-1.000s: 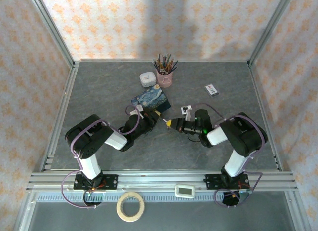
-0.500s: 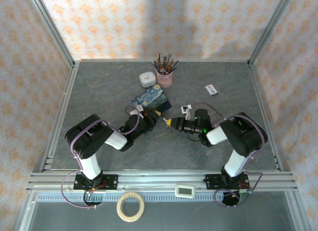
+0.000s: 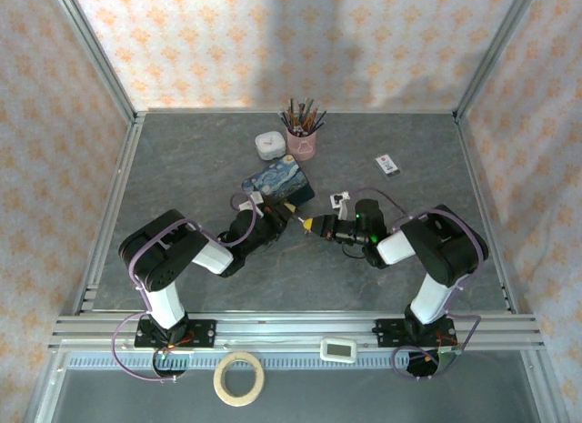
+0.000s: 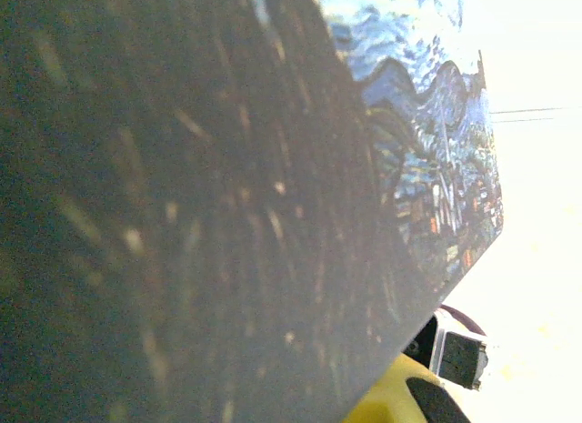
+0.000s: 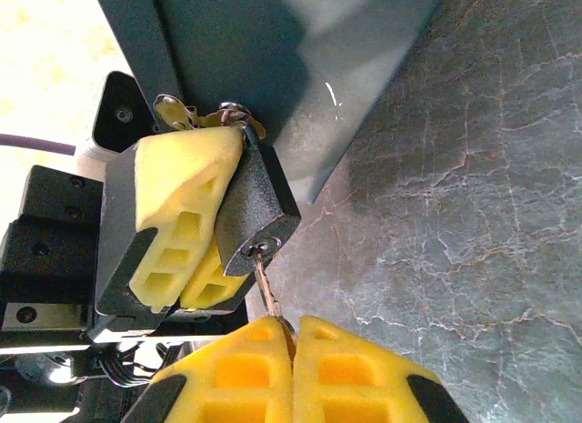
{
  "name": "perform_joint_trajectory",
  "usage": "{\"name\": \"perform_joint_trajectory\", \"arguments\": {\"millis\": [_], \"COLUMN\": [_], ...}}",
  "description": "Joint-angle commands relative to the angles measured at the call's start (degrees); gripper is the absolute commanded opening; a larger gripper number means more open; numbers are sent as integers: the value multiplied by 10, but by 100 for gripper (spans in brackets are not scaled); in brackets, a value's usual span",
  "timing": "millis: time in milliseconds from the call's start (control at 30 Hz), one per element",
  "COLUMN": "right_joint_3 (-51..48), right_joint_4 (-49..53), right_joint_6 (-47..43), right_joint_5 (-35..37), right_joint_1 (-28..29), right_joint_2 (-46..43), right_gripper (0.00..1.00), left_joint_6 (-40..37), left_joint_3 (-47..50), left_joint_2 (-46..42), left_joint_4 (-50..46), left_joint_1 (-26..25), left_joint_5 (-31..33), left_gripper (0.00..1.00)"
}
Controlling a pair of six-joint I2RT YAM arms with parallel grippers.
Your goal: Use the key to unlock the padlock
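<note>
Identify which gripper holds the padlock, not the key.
The left gripper: it clamps the dark padlock, while the right gripper pinches the key with its tip at the keyhole.

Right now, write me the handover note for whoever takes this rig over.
Left pincer: shut on the padlock, holding it close beside the blue tin.
Right pincer: shut on the key, whose tip is at the free end of the padlock.
Done: both things are grasped and the key is at the keyhole.
Left: push the key in, turn it and open the lock. The top of the padlock is partly hidden behind the left pincer's pads, so I cannot tell whether it has released yet.
</note>
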State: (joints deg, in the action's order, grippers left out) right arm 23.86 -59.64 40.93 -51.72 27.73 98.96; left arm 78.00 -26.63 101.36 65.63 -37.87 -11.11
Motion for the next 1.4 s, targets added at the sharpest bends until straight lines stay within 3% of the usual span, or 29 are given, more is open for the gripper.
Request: {"name": "perform_joint_trajectory", "arguments": {"millis": [0, 400, 900, 1367], "right_joint_3": [18, 21, 72, 71], "right_joint_4": [-32, -132, -36, -128], "right_joint_6": [9, 150, 111, 183], "right_joint_5": [-7, -15, -73, -21], "right_joint_1": [4, 1, -13, -7], "right_joint_2": [-5, 29, 45, 74], "right_gripper": [0, 0, 0, 0], "left_joint_6": [7, 7, 5, 0], "left_joint_3": [-15, -1, 16, 10], "left_joint_2": [-7, -13, -12, -19], "left_joint_4": [60, 79, 105, 105], "left_joint_1": [-5, -6, -6, -21], "left_joint_5": [-9, -9, -20, -23], "left_gripper": [0, 0, 0, 0]}}
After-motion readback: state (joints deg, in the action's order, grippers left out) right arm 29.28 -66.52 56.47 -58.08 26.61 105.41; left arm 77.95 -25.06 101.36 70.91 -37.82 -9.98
